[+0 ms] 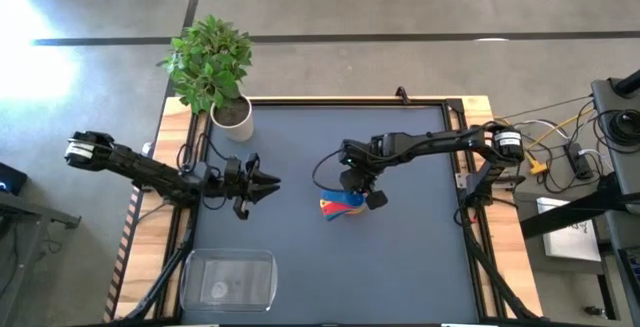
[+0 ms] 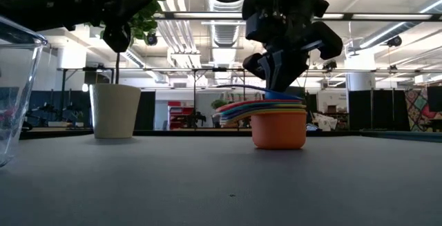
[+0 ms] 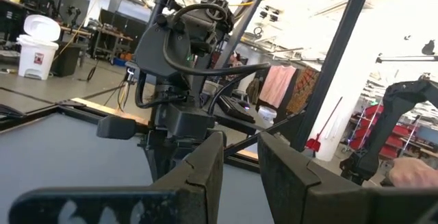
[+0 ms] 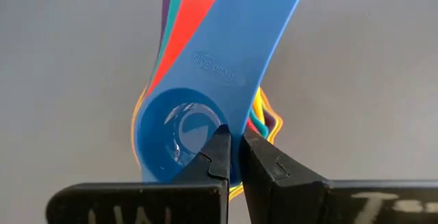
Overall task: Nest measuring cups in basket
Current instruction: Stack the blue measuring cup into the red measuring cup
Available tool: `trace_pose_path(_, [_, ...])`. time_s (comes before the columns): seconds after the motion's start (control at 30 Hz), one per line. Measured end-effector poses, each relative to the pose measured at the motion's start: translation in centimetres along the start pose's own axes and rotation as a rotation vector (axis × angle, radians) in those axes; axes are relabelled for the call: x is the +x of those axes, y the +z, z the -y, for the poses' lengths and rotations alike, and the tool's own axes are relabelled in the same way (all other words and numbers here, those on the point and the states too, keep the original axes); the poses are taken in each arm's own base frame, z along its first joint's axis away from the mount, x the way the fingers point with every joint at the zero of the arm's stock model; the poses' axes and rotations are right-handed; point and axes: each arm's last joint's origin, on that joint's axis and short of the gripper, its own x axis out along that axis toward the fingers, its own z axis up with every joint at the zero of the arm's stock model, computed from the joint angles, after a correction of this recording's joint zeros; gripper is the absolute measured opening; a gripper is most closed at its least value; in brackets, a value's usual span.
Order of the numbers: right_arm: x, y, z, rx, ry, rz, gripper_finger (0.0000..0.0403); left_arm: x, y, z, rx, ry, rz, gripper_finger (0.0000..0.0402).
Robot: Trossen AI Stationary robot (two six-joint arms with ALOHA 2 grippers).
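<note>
The clear basket (image 1: pixel 228 279) sits at the table's near edge, left of centre, well apart from everything else. Mid-table, the measuring cups (image 1: pixel 341 207) stand nested in one stack (orange outermost, blue on top) with open mat all round. The right gripper (image 4: pixel 235 157) pinches the blue cup's rim (image 4: pixel 179 133). The left gripper (image 1: pixel 268 183) hovers narrowly parted, holding nothing. Farther back stands the plant pot (image 1: pixel 232 119).

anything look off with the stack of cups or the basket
The measuring cups are nested, but on the bare table mid-way, not in the basket at the near left edge, which holds no cup. Their handles fan out unevenly. The right gripper pinches the blue cup's rim.
</note>
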Motion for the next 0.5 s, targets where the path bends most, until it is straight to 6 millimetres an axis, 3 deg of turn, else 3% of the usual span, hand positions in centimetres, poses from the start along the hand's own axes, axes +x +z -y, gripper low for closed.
trace_pose_path(0.3, [0.36, 0.06, 0.32, -0.005, -0.004, 0.004, 0.0014, 0.02, -0.15, -0.04, -0.005, 0.004, -0.013, 0.0075])
trace_pose_path(0.5, [0.35, 0.08, 0.33, -0.006, -0.005, 0.006, 0.0066, 0.03, -0.20, -0.05, -0.009, 0.006, -0.018, 0.0075])
